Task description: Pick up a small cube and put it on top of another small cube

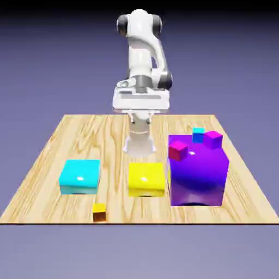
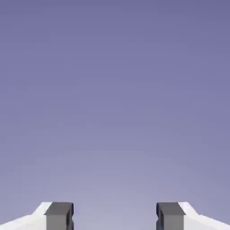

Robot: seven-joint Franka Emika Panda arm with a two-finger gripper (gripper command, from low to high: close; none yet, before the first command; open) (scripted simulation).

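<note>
Waiting near the front edge of the surface (image 1: 117, 208), a small orange-brown cube with a yellow top (image 1: 99, 212) sits alone, just in front of the flat cyan block (image 1: 80, 175) toward the exterior view's left. Its open position should leave room for fingers on its sides, though the nearby edge calls for a careful approach. Its likely destination, a small violet-magenta cube (image 1: 212, 140), appears to rest atop the big purple block (image 1: 197, 180), toward its far corner at the exterior view's right. That perch would make the big block a raised stand, so the carried cube must travel high and come down gently.

Sharing the purple top, as it appears, are a small crimson-pink cube (image 1: 178, 151) at the near left and a small cyan cube (image 1: 198, 134) at the far edge, both possible obstacles to a careless move. A flat yellow block (image 1: 146, 179) stands between the cyan and purple blocks. The count is four small cubes, three large blocks and one white arm (image 1: 140, 49). Its single hand (image 2: 115, 216) is open and empty, two fingertips spread apart with only the blue-violet backdrop (image 2: 115, 103) showing between and beyond, so picking up the orange-brown cube appears to be the next job.
</note>
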